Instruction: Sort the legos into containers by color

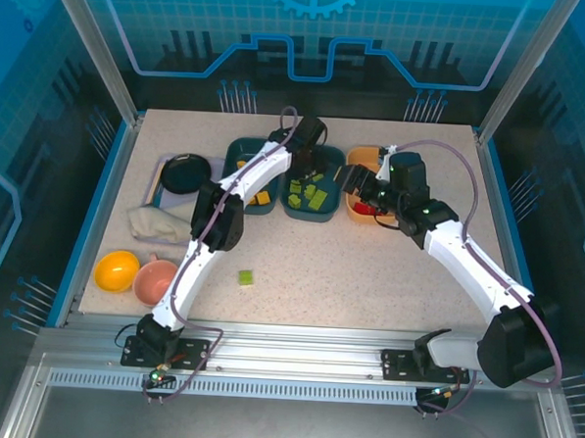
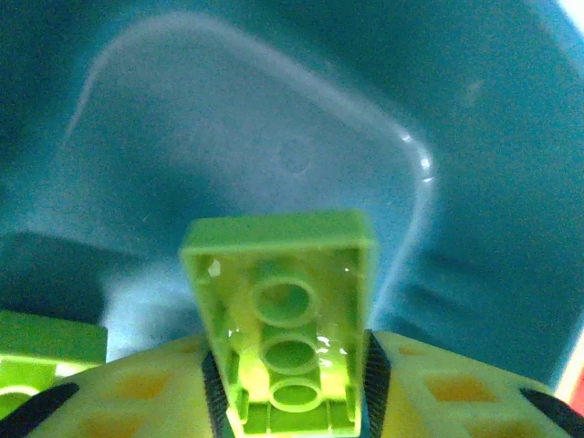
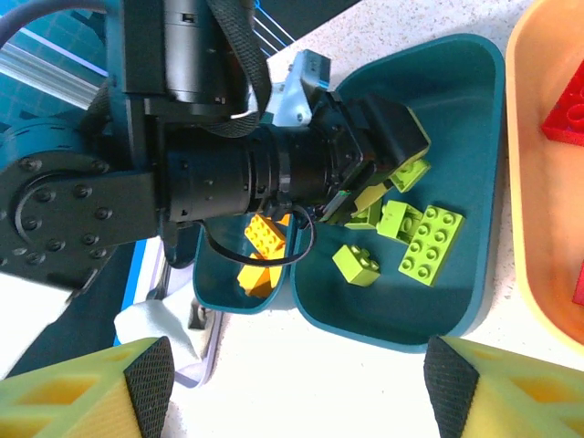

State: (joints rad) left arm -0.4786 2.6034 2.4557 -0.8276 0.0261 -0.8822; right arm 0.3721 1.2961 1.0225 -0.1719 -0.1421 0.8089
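My left gripper (image 1: 313,159) hangs low inside the middle teal tray (image 1: 312,215) and is letting go of a light green lego (image 2: 283,301), whose hollow underside faces the camera between the pads. Several green legos (image 3: 429,242) lie loose in that tray (image 3: 456,119). Yellow legos (image 1: 262,198) sit in the left teal tray (image 1: 239,152), and red legos (image 1: 367,210) in the orange tray (image 1: 360,156). One green lego (image 1: 245,276) lies alone on the table. My right gripper (image 3: 301,392) is open with nothing in it, hovering beside the orange tray (image 3: 538,228).
A pink bowl (image 1: 155,280) and a yellow bowl (image 1: 116,270) sit at the near left. Behind them are a crumpled white cloth (image 1: 160,222) and a black dish (image 1: 186,172) on a lavender tray. The left arm reaches across the left teal tray.
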